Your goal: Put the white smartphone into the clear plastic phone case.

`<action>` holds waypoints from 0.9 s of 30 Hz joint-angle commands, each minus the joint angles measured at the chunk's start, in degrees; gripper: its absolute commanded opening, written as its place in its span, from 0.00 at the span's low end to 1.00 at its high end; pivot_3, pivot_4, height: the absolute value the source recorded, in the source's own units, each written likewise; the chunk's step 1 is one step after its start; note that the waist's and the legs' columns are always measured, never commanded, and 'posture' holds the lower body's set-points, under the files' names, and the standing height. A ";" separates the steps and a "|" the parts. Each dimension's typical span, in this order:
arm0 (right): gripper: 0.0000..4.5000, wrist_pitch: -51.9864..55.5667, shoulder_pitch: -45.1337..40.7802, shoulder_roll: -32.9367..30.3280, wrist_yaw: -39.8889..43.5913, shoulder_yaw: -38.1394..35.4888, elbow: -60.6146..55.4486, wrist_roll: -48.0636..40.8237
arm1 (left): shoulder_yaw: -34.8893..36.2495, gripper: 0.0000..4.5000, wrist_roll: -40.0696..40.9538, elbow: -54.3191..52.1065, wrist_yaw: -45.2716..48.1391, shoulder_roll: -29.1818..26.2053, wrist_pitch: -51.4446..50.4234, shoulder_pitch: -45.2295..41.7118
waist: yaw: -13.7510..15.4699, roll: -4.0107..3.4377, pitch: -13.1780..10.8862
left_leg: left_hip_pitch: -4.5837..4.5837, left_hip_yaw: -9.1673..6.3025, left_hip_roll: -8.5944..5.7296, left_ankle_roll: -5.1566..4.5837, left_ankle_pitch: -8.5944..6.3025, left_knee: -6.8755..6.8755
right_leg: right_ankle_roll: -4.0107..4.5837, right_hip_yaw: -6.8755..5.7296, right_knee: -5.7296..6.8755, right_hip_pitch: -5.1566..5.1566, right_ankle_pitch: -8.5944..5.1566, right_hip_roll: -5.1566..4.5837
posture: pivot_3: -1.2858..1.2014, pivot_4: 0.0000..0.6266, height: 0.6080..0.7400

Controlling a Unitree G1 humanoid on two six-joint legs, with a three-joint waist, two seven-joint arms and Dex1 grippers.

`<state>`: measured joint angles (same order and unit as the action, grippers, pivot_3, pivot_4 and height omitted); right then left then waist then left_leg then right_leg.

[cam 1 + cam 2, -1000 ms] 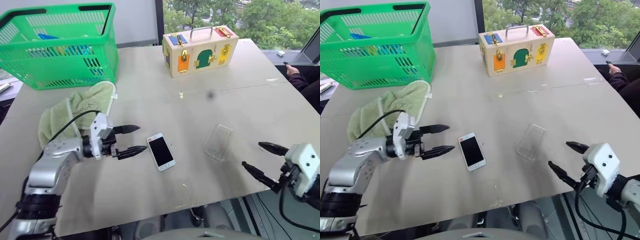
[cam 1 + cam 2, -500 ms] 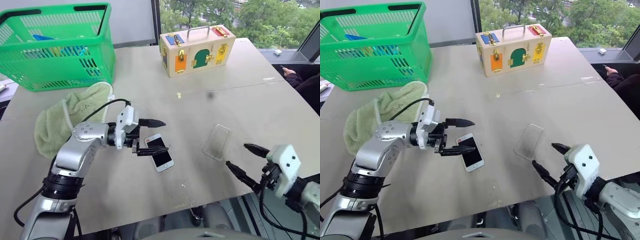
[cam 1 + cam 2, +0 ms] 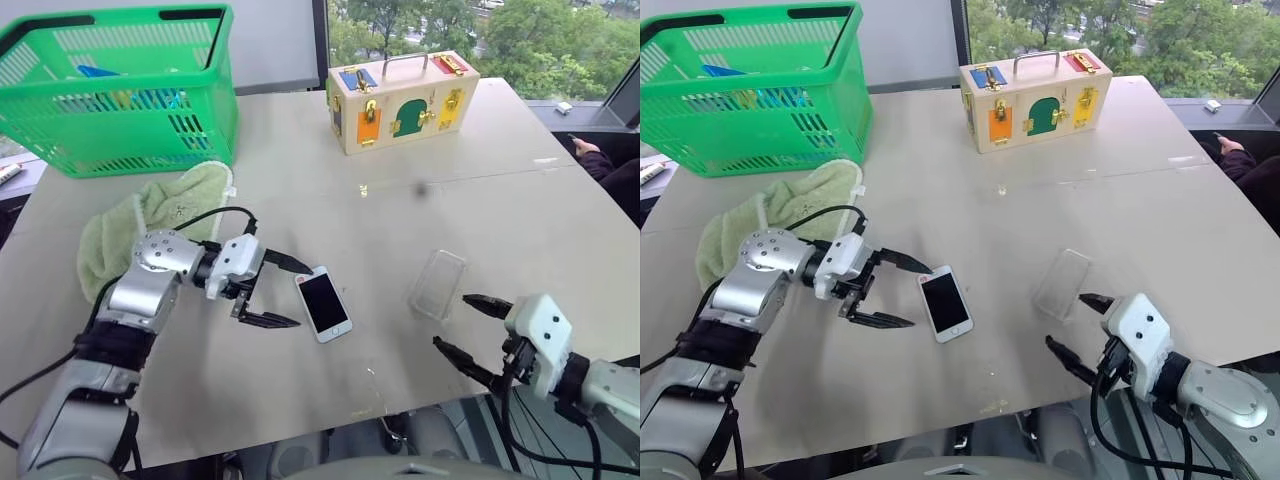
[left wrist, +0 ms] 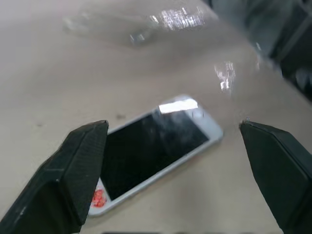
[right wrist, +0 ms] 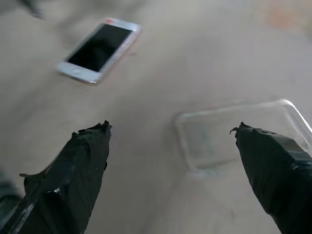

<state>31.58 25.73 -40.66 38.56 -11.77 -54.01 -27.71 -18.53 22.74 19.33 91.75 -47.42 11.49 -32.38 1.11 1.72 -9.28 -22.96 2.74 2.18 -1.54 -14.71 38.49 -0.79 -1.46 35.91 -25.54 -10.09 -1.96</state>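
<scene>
phone: I see the white smartphone (image 3: 323,304) flat on the table (image 3: 400,210), screen up, just right of the left gripper (image 3: 280,292).
left jaws: wide apart, holding nothing; far finger tip is at the phone's far-left corner, looks like it's touching but I can't be sure from here. Near finger sits off to the phone's left.
case: clear plastic phone case (image 3: 437,284) lies flat, apart from the phone on its right.
right jaws: right gripper (image 3: 464,326) also spread wide and empty, at the table's front edge, just in front of the case.
path: bare table between phone and case, nothing in the way.
around: green towel (image 3: 150,225) behind the left arm, green basket (image 3: 120,90) far left, wooden latch box (image 3: 402,100) at the back, a person's hand (image 3: 588,148) at the right edge.
</scene>
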 commanded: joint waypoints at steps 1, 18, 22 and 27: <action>0.99 -4.53 1.68 -1.35 3.85 -3.88 -3.62 -1.07 | -8.06 1.00 0.19 5.90 0.75 0.44 9.31 -5.75 | -0.08 0.03 0.02 | -0.01 0.02 -0.01 0.00 0.00 0.00 | 0.00 0.00 0.00 0.00 0.00 0.02 | 0.52 0.24 1.00; 0.99 -16.18 11.41 -8.51 -0.46 -6.77 -5.99 -4.51 | -43.98 1.00 4.93 26.21 0.75 3.86 29.72 -27.26 | -0.36 0.07 0.07 | 0.25 0.02 0.01 0.00 0.00 0.15 | 0.00 -0.01 0.03 0.32 0.00 0.07 | 0.52 0.24 1.00; 0.99 -17.12 12.46 -10.03 -2.26 -5.88 -5.99 -4.73 | -48.33 1.00 10.37 22.33 0.75 0.23 26.96 -27.95 | -0.31 0.15 0.05 | 0.17 -0.01 0.02 0.00 0.00 0.15 | 0.00 -0.02 0.05 0.29 0.00 0.09 | 0.52 0.24 1.00; 0.99 -15.96 11.69 -10.92 -3.46 -5.16 -5.99 -4.56 | -46.95 1.00 8.78 23.61 0.75 1.19 28.49 -27.22 | -0.05 0.16 0.05 | 0.10 0.00 -0.01 -0.01 0.00 0.21 | 0.00 -0.04 0.02 0.30 0.00 0.08 | 0.52 0.24 1.00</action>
<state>15.83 37.74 -51.45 35.70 -16.62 -58.04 -31.66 -66.32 32.93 42.31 92.15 -47.02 39.27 -59.88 1.07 1.89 -9.23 -22.89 2.73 2.17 -1.54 -14.71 38.74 -0.80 -1.51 35.92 -25.24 -10.09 -1.88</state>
